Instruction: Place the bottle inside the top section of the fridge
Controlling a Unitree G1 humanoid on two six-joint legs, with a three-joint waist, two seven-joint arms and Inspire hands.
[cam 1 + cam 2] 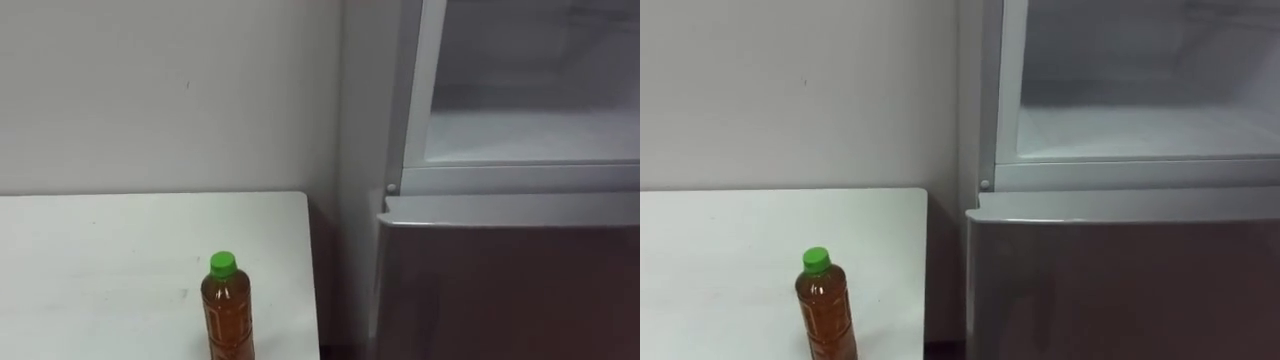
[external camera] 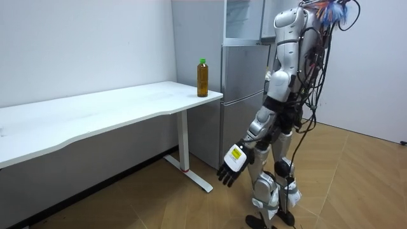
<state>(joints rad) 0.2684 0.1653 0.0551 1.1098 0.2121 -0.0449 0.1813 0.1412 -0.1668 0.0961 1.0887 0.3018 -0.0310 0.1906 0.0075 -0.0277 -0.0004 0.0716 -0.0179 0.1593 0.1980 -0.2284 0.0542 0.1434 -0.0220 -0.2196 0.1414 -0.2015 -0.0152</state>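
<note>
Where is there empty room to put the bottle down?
The shelf in the upper fridge is bare. The table is bare everywhere left of the bottle. Nowhere is crowded: the bottle stands alone near the table's right edge.

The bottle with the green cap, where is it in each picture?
Left eye view: the bottle stands low, left of centre, near the white table's right edge.
Right eye view: low, further left.
Room view: above centre, at the table's end.
Shared landmark: the grey fridge, to the bottle's right in every view.
</note>
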